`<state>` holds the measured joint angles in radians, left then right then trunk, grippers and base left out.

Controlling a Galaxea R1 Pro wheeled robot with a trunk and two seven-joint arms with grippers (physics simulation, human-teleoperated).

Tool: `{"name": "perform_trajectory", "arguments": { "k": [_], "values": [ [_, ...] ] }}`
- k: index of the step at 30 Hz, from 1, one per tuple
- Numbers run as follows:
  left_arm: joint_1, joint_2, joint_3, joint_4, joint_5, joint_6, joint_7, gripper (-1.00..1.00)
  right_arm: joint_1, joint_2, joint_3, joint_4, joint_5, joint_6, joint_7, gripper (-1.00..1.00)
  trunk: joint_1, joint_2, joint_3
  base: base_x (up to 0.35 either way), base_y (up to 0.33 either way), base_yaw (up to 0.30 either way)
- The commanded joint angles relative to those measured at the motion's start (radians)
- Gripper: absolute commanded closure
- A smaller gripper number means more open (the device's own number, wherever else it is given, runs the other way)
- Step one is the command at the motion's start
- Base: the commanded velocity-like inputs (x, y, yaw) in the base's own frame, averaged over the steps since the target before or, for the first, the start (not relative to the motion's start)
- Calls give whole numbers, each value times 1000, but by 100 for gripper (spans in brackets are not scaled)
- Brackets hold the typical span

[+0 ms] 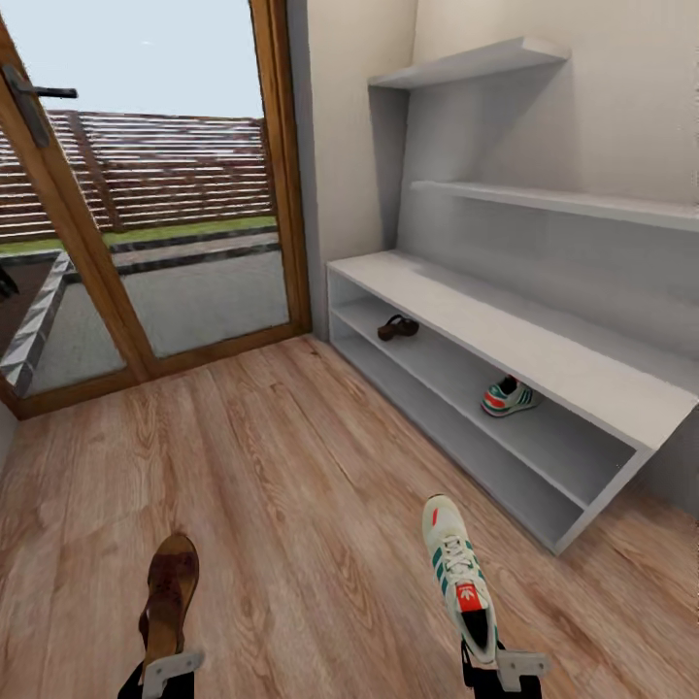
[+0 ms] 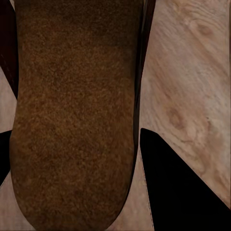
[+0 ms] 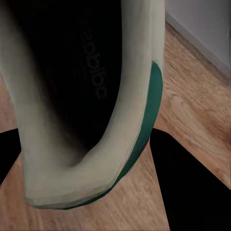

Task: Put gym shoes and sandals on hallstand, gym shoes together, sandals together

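Observation:
My left gripper [image 1: 167, 672] at the lower left is shut on the heel end of a brown sandal [image 1: 170, 587], whose tan footbed [image 2: 72, 115] lies between the dark fingers [image 2: 183, 192]. At the lower right, my right gripper [image 1: 500, 668] is shut on the heel of a cream gym shoe [image 1: 454, 573] with green stripes; its dark inside [image 3: 72, 72] faces the wrist camera. Both are held above the corridor floor [image 1: 291, 485]. The hallstand [image 1: 505, 335] stands to the right. On its upper open shelf lie the other sandal [image 1: 398, 327] and, apart from it, the other gym shoe [image 1: 510, 396].
A glazed wooden door [image 1: 146, 214] closes the corridor ahead on the left. The hallstand's back panel carries two ledges [image 1: 563, 202]. Bare plank floor lies between me and the rack, and the bench top and lower shelf hold nothing.

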<state>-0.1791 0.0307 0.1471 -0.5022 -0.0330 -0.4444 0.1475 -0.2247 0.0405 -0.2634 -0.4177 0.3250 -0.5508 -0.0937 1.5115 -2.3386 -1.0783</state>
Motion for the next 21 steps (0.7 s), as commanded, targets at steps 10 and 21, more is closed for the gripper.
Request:
{"name": "perform_trajectory", "arguments": {
  "k": [10, 21],
  "values": [
    [0, 0, 0, 1, -7, -1, 4, 100, -1, 1, -5, 2, 10, -3, -5, 100, 0, 0, -1, 281, 212, -264],
    [0, 0, 0, 1, -6, -1, 4, 100, -1, 1, -5, 2, 10, -2, -5, 100, 0, 0, -1, 257, 224, -264]
  ]
}}
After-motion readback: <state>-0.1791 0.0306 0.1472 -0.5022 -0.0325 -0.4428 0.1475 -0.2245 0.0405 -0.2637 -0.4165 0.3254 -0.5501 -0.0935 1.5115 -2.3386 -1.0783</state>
